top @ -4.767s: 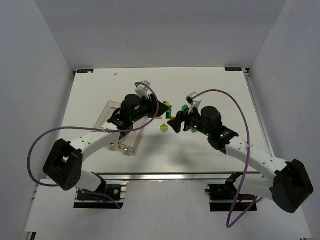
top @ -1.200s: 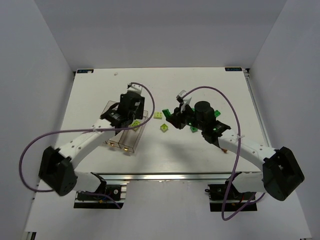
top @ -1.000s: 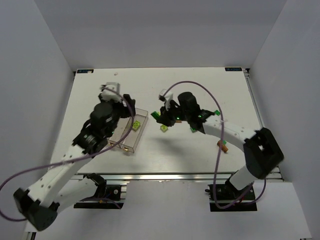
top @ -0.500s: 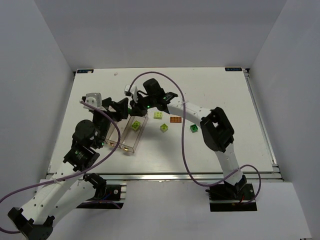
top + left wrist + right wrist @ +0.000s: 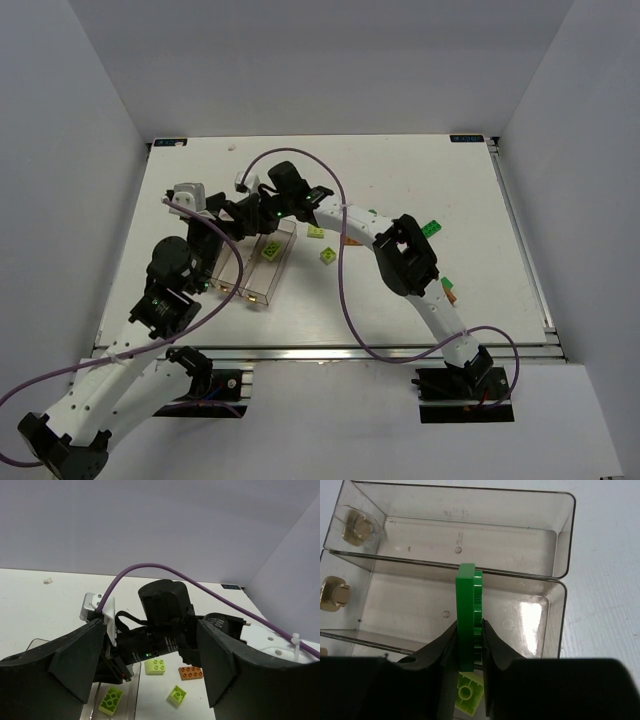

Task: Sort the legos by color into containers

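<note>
My right gripper (image 5: 469, 630) is shut on a flat dark green lego (image 5: 466, 590), held on edge above the middle bin of the clear containers (image 5: 560, 540). A lime lego (image 5: 467, 697) lies in the nearest bin below it. From above, the right gripper (image 5: 256, 210) reaches far left over the containers (image 5: 248, 282), where the lime lego (image 5: 268, 248) rests. My left gripper (image 5: 222, 222) hovers open just left of it, holding nothing. Between the left gripper's (image 5: 150, 630) wide-spread fingers I see the right gripper's body and loose legos: lime (image 5: 156, 666), orange (image 5: 190, 672), small lime (image 5: 176, 695).
Two lime legos (image 5: 315, 232) (image 5: 327, 256) lie right of the containers. A green lego (image 5: 432, 228) and an orange one (image 5: 450, 292) sit farther right. The right arm's purple cable (image 5: 340, 300) loops across the middle of the table.
The right arm has swung left across the table, carrying the green lego over the containers. The left arm drew back to the left, its jaws wider; a lime lego now lies in a bin.
</note>
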Tool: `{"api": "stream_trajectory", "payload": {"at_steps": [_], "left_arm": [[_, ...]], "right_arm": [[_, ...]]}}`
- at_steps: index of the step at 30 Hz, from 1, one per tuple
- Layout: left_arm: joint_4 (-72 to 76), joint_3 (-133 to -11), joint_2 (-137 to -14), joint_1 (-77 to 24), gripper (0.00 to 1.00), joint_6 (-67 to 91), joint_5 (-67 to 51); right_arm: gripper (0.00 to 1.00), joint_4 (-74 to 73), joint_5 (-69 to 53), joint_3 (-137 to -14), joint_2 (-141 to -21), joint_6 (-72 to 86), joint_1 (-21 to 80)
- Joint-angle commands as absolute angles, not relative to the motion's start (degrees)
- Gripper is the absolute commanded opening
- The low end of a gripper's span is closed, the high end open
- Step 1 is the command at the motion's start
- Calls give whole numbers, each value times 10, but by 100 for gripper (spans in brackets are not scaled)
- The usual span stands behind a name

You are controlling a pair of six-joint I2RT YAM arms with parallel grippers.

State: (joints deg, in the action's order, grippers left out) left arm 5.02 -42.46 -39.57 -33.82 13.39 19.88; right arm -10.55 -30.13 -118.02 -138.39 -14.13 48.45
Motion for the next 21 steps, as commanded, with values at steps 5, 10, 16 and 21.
{"api": "stream_trajectory", "payload": {"at_steps": [5,10,16,21], "left_arm": [[60,-423,-407,-323,84,146,165],[57,-425,-417,-322,84,148,151],[69,-420,-415,-322,73,149,114],[78,-420,-424,-322,39,150,65]], "right_arm": [[52,-105,-290,-1219,-1390,-125,483],[55,-114,-290,-1219,-1378,-115,477],[50,-143,-291,-1184,-1298,-116,449],[55,-165,-341,-1030,-1142,-114,384]]}}
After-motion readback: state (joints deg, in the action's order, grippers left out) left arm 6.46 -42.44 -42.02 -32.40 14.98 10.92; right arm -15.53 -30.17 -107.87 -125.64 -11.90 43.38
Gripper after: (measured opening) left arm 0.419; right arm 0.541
